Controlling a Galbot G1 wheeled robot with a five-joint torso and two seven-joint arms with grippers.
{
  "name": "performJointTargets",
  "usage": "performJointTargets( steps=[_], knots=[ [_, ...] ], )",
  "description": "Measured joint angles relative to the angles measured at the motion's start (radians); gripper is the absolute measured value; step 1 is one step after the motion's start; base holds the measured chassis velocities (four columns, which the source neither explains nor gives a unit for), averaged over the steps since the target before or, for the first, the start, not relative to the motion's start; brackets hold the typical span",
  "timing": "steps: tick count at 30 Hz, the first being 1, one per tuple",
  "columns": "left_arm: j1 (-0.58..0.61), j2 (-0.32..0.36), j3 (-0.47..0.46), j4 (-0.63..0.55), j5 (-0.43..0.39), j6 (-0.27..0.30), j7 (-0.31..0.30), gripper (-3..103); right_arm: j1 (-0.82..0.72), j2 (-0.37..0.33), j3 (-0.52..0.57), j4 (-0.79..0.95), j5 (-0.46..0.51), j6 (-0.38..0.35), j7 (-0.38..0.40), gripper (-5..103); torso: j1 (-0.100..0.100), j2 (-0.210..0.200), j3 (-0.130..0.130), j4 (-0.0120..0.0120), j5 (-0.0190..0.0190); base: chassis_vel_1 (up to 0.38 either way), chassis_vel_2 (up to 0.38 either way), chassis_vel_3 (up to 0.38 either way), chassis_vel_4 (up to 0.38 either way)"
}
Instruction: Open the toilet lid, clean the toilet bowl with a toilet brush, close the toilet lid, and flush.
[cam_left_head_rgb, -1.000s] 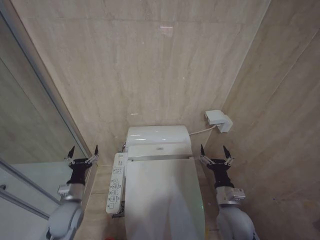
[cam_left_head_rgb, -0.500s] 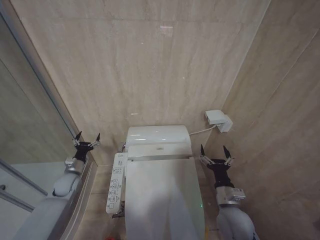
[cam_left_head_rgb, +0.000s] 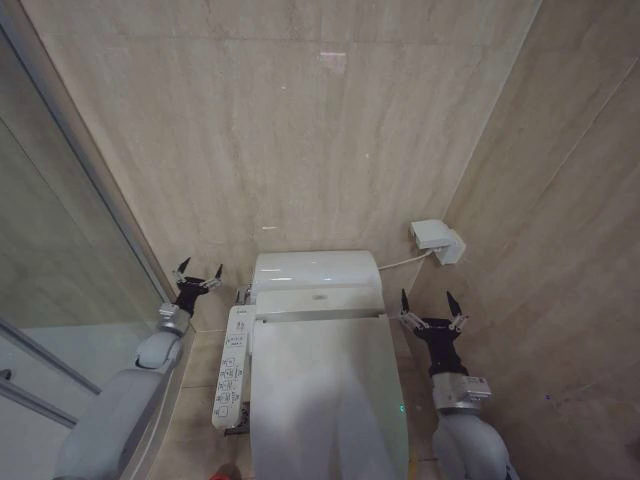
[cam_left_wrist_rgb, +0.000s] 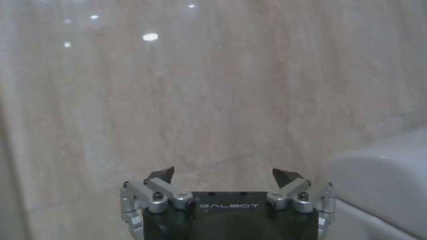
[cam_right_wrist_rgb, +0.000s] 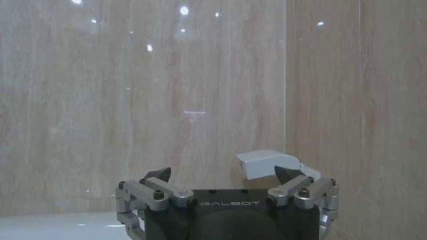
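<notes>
L pincer (cam_left_head_rgb: 199, 272) moved fwd; toilet lid (cam_left_head_rgb: 328, 395) shut, long axis front-back.

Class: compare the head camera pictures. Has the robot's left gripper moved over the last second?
Yes. The left gripper has gone forward and inward, toward the back wall and the toilet's control panel, its fingers open.

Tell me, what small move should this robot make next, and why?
Probably bring the left gripper across to the flush lever at the tank's left side. The lid lies shut over the toilet, so the flush is what comes next. The left gripper, jaws open, is raised by the wall beside the tank, while the right gripper, also open, hangs to the lid's right.
</notes>
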Motion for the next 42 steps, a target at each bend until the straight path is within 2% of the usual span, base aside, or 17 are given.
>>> performJointTargets(
  steps=[5,6,8,10,12,13,19,20,27,28,42],
  knots=[
    [-0.008,-0.006,0.010,0.032,0.047,-0.021,0.024,102,0.000,0.000,0.000,0.000,0.000,0.000,0.000,100,0.000,0.000,0.000,0.0002,0.0000,0.000,0.000,0.000,0.000],
    [-0.004,-0.008,0.010,0.037,0.073,-0.025,0.025,78,0.000,0.000,0.000,0.000,0.000,0.000,0.000,100,0.000,0.000,0.000,0.0001,0.0001,0.000,0.000,0.000,0.000],
    [-0.002,-0.009,0.008,0.038,0.086,-0.027,0.024,78,0.000,0.000,0.000,0.000,0.000,0.000,0.000,100,0.000,0.000,0.000,0.0001,0.0001,0.000,0.000,0.000,0.000],
    [0.011,-0.013,-0.005,0.046,0.150,-0.036,0.022,78,0.000,0.000,0.000,0.000,0.000,0.000,0.000,100,0.000,0.000,0.000,0.0003,0.0000,0.000,0.000,0.000,0.000],
    [0.015,-0.015,-0.011,0.051,0.171,-0.041,0.022,78,0.000,0.000,0.000,0.000,0.000,0.000,0.000,100,0.000,0.000,0.000,0.0003,0.0001,0.000,0.000,0.000,0.000],
    [0.018,-0.017,-0.015,0.056,0.187,-0.046,0.022,51,0.000,0.000,0.000,0.000,0.000,0.000,0.000,100,0.000,0.000,0.000,0.0002,0.0000,0.000,0.000,0.000,0.000],
    [0.034,-0.019,-0.025,0.062,0.216,-0.054,0.033,51,0.000,0.000,0.000,0.000,0.000,0.000,0.000,100,0.000,0.000,0.000,0.0002,0.0000,0.000,0.000,0.000,0.000],
    [0.039,-0.022,-0.028,0.063,0.223,-0.058,0.037,24,0.000,0.000,0.000,0.000,0.000,0.000,0.000,100,0.000,0.000,0.000,0.0002,0.0000,0.000,0.000,0.000,0.000],
    [0.068,-0.035,-0.027,0.056,0.254,-0.075,0.055,24,0.000,0.000,0.000,0.000,0.000,0.000,0.000,100,0.000,0.000,0.000,0.0001,0.0000,0.000,0.000,0.000,0.000],
    [0.072,-0.035,-0.025,0.052,0.259,-0.077,0.057,1,0.000,0.000,0.000,0.000,0.000,0.000,0.000,100,0.000,0.000,0.000,0.0001,0.0000,0.000,0.000,0.000,0.000],
    [0.099,-0.029,-0.024,0.014,0.290,-0.096,0.075,0,0.000,0.000,0.000,0.000,0.000,0.000,0.000,100,0.000,0.000,0.000,0.0001,0.0000,0.000,0.000,0.000,0.000]
  ],
)
